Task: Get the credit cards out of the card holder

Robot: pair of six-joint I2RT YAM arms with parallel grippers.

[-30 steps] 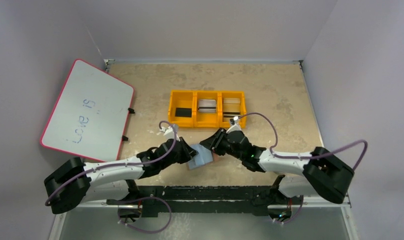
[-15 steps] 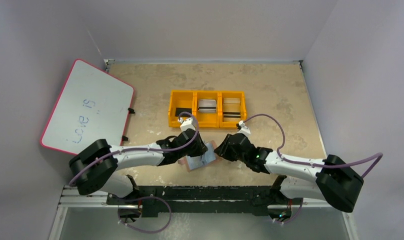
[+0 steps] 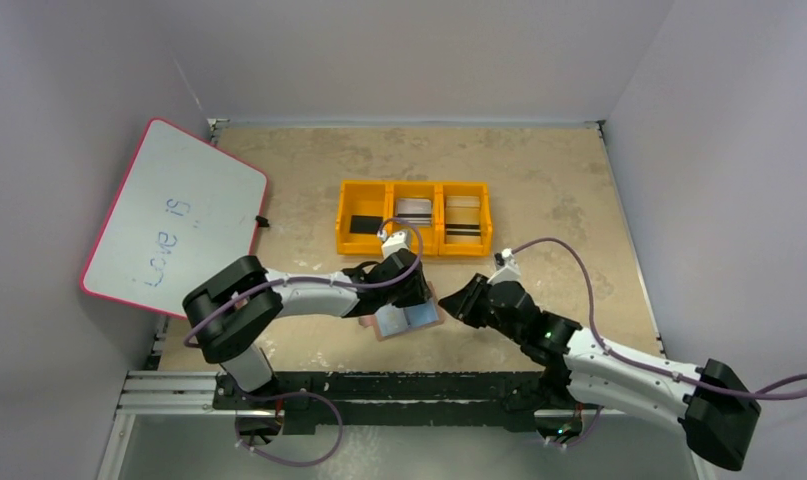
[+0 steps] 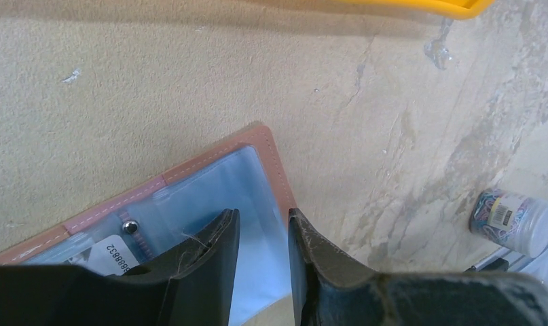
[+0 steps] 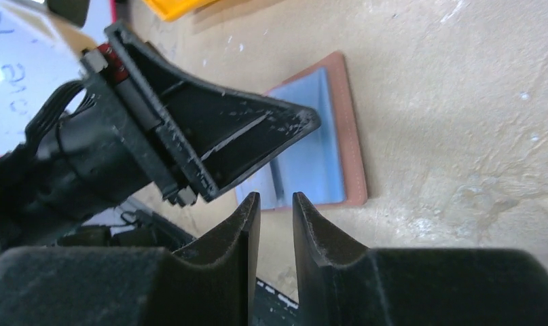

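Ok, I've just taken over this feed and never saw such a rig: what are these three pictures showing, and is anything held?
Two robot arms are bolted at the near edge of a table. The wide picture looks down from above and behind them; the other two come from a camera on each wrist, looking along that arm's fingers. On the table lie an open brown wallet with pale blue inner panels and an orange three-compartment tray farther back; a whiteboard sits at the left. The left fingers are over one of the wallet's panels; whether they touch it I cannot tell. The right fingers hang beside it. Both pairs stand slightly apart and hold nothing.
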